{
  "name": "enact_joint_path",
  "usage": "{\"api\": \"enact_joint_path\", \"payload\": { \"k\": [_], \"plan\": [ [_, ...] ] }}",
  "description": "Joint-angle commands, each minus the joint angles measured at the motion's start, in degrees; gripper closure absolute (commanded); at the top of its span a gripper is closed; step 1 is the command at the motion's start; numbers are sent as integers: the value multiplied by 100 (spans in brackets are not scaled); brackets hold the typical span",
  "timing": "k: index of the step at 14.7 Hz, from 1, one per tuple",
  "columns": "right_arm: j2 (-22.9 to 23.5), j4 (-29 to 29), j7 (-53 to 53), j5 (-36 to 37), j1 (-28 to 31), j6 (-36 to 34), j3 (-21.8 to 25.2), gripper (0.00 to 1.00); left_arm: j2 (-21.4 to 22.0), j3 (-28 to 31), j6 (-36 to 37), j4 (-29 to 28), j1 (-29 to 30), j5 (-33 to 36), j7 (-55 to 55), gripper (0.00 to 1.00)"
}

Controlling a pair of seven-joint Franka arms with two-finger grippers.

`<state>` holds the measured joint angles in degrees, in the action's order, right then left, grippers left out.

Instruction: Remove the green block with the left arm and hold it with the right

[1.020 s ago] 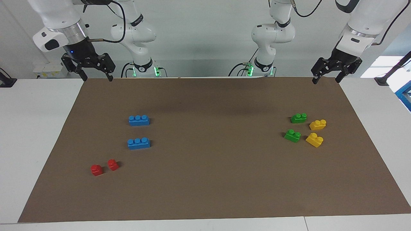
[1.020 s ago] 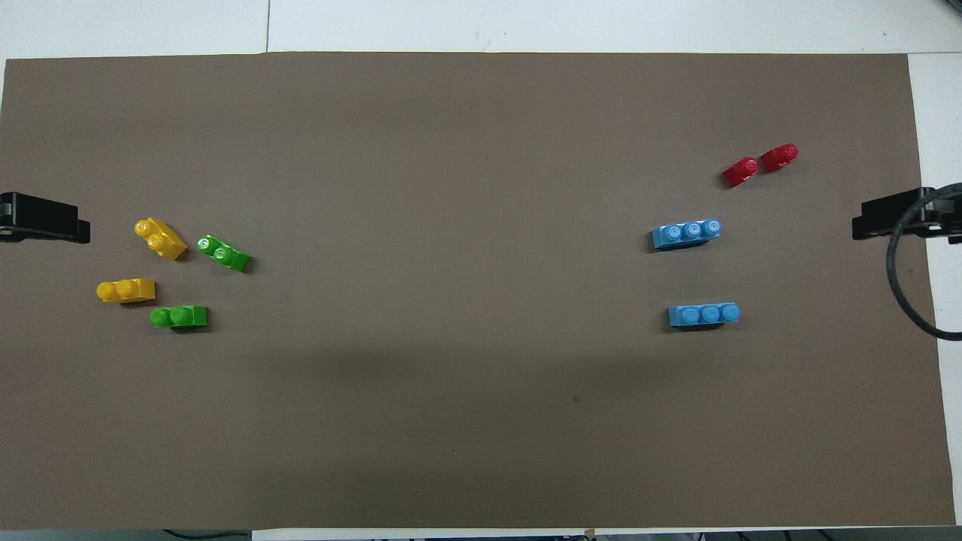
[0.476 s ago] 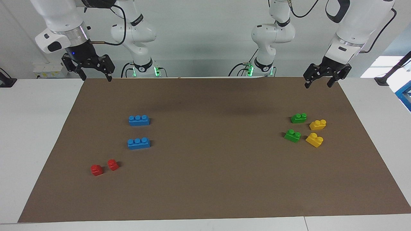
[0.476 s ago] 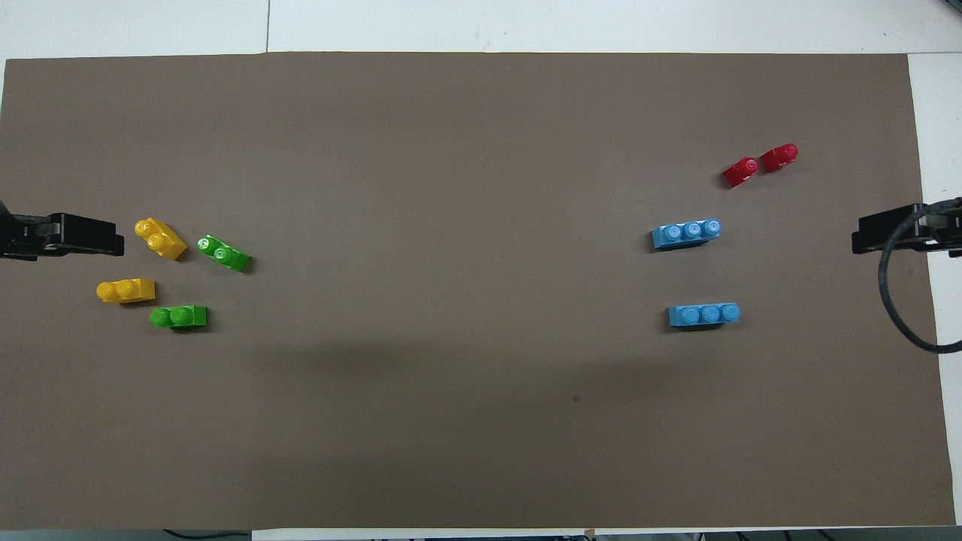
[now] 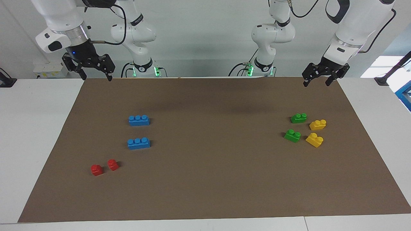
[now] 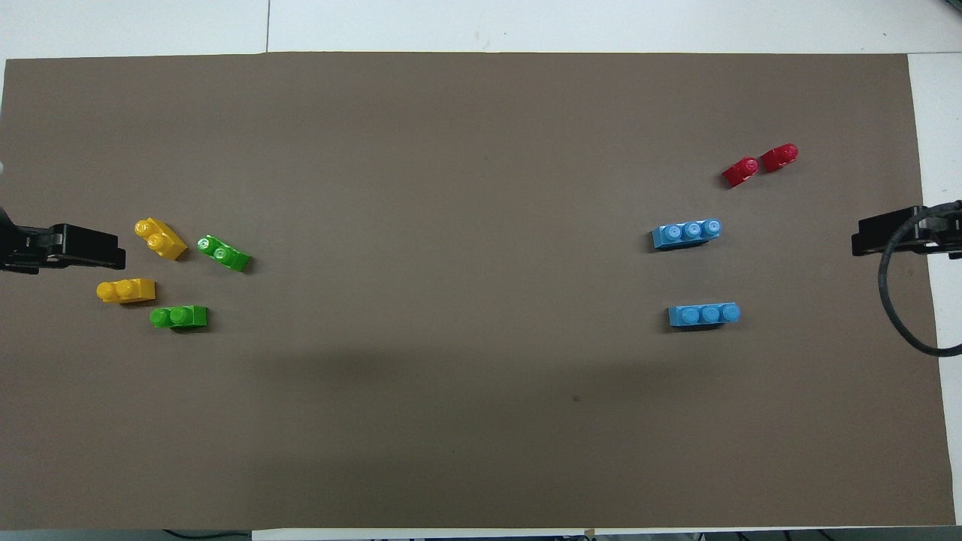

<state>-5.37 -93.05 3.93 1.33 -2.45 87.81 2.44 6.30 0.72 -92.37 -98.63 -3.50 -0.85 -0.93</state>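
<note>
Two green blocks lie on the brown mat (image 5: 205, 179) toward the left arm's end: one green block (image 5: 298, 118) (image 6: 179, 316) nearer the robots, the other green block (image 5: 292, 135) (image 6: 223, 253) farther out and turned at an angle. My left gripper (image 5: 316, 84) (image 6: 113, 252) hangs open and empty in the air over the mat's short edge, near its middle, at that end, apart from both blocks. My right gripper (image 5: 97, 78) (image 6: 860, 234) hangs open and empty over the mat's short edge, near its middle, at the right arm's end, with a wire loop beside it.
Two yellow blocks (image 5: 318, 124) (image 5: 314, 140) lie beside the green ones. Two blue three-stud bricks (image 5: 138, 120) (image 5: 138, 143) and two small red blocks (image 5: 97, 169) (image 5: 112, 164) lie toward the right arm's end. White table (image 5: 32, 134) surrounds the mat.
My left gripper has swung farther inward over the middle of the mat's short edge, closer to the green and yellow blocks. The right gripper has barely shifted. No block has moved.
</note>
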Motion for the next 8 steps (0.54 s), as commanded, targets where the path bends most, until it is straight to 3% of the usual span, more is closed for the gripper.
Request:
{"api": "enact_joint_path", "payload": {
  "k": [1, 8],
  "plan": [
    [-157, -187, -174, 95, 34, 96, -42, 0, 125, -81, 149, 54, 78, 67, 67, 0],
    [-149, -187, -174, 95, 34, 96, -42, 0, 134, -81, 167, 54, 78, 67, 58, 0]
  ]
}}
